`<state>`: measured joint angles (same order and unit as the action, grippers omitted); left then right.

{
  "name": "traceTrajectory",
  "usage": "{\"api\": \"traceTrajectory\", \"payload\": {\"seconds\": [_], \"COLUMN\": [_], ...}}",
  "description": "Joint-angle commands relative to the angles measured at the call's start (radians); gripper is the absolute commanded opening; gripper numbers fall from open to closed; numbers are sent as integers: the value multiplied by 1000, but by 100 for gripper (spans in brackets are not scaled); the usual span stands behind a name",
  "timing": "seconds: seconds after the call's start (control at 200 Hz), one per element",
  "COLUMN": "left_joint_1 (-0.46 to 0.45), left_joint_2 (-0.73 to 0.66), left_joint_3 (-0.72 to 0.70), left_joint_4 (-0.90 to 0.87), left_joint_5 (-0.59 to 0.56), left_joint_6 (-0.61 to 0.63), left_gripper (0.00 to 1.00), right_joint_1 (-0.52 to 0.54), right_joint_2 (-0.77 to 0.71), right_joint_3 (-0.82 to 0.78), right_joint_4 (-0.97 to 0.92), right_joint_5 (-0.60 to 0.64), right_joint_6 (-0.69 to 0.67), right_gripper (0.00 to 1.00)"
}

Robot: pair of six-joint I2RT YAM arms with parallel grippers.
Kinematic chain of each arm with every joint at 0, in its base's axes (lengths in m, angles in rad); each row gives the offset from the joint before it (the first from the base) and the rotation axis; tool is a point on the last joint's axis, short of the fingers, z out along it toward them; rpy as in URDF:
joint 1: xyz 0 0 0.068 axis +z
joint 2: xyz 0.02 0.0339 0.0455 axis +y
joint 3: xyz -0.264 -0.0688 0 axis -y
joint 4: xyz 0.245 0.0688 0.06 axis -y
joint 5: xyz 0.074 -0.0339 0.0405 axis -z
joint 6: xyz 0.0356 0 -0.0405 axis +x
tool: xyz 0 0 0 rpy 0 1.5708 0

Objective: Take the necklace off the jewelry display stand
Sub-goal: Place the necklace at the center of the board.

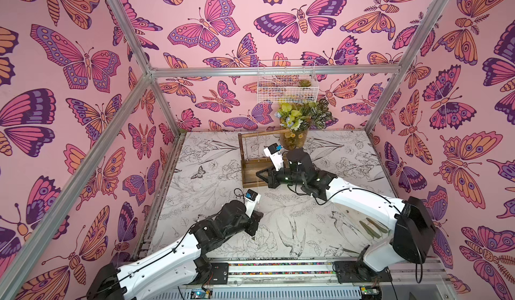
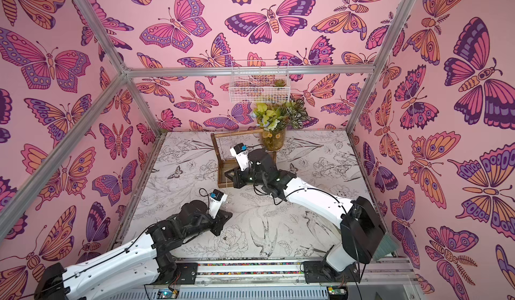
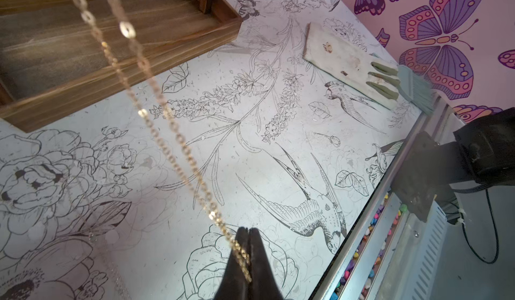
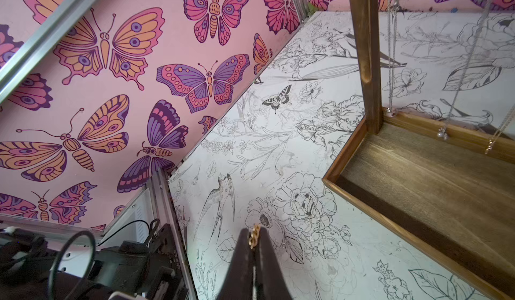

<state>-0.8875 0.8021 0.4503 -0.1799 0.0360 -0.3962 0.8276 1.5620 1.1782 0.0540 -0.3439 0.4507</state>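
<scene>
This is a robot test cell in a lab, dressed up to look like a pretty room or boutique corner. The walls (image 1: 217, 22) are flat panels printed with big pink, orange and purple butterflies, held in a bare aluminium frame (image 1: 195, 73) whose struts run along the corners. The tabletop (image 1: 211, 156) carries a printed line drawing of flowers and birds. A left arm (image 1: 167, 259) and a right arm (image 1: 362, 201) are mounted on a metal rail (image 1: 278, 273) along the near edge, with loose black cables and a small circuit board (image 1: 198, 294) below. The props are decorative: a vase of flowers (image 1: 295, 139), a white wire basket (image 1: 287, 89) hung on the frame, and a wooden jewelry display stand (image 1: 250, 177).
</scene>
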Motion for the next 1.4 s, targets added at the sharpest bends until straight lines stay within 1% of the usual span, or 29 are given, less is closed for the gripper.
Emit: {"api": "traceTrajectory", "payload": {"seconds": [0.0, 0.185, 0.461, 0.731, 0.771, 1.021, 1.222, 1.397], "left_joint_1": [-19, -46, -83, -96, -96, -97, -97, -97], "left_joint_2": [-26, -27, -23, 16, 23, 44, 73, 126], "left_joint_3": [-28, -50, -96, -111, -150, -188, -196, -192], "left_joint_4": [-43, -61, -68, -67, -67, -37, -7, 25], "left_joint_5": [-70, -90, -122, -117, -117, -112, -113, -99], "left_joint_6": [-55, -103, -171, -223, -225, -250, -240, -245], "left_gripper": [3, 3, 3, 3, 2, 3, 3, 2], "right_joint_1": [20, 39, 39, 41, 41, 41, 41, 41], "right_joint_2": [44, 90, 137, 161, 169, 232, 276, 302], "right_joint_3": [-15, -49, -87, -133, -137, -134, -130, -125], "right_joint_4": [50, 98, 127, 151, 154, 182, 201, 203], "right_joint_5": [-26, -24, -20, -11, -12, -20, -24, -26], "right_joint_6": [24, 44, 51, 56, 55, 57, 62, 63], "right_gripper": [0, 0, 0, 0, 0, 0, 0, 0]}}
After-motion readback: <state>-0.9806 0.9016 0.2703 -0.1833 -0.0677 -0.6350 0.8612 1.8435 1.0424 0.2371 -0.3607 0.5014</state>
